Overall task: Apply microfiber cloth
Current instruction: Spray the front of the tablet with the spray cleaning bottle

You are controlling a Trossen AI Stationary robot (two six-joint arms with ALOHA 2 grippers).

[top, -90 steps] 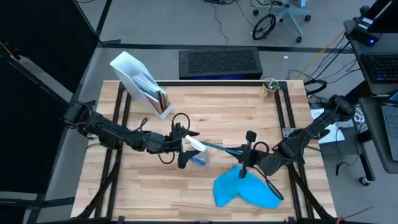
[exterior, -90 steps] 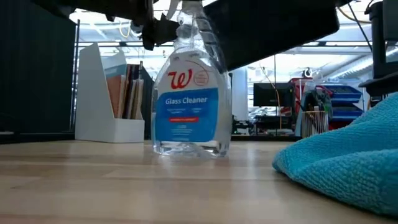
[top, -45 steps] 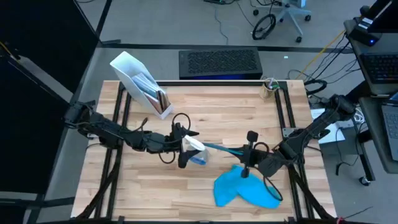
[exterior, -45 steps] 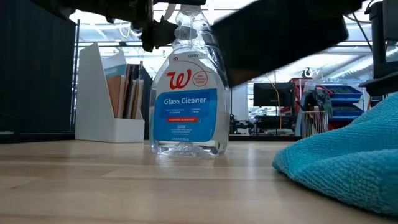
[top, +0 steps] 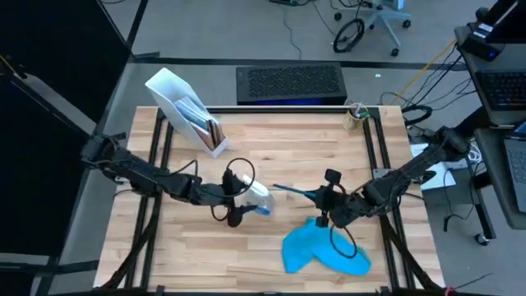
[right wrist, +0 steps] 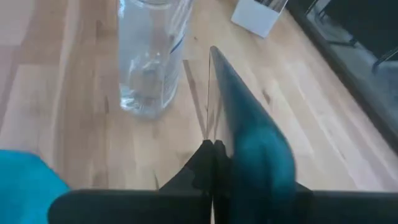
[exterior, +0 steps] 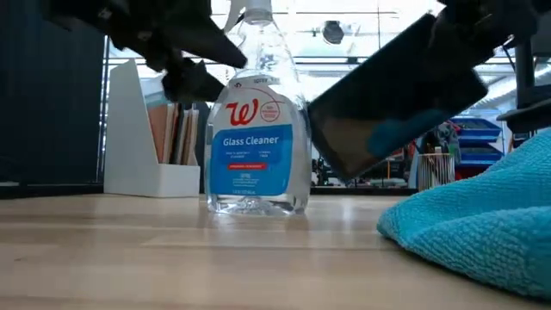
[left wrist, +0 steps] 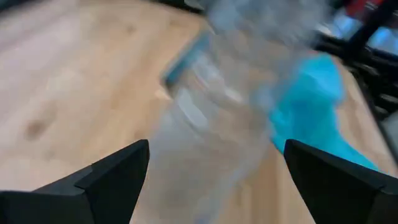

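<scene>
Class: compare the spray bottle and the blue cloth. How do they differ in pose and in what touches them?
The spray bottle stands upright; the cloth lies crumpled flat. The bottle sits between the left gripper's open fingers; no gripper touches the cloth. Both rest on the table.
</scene>
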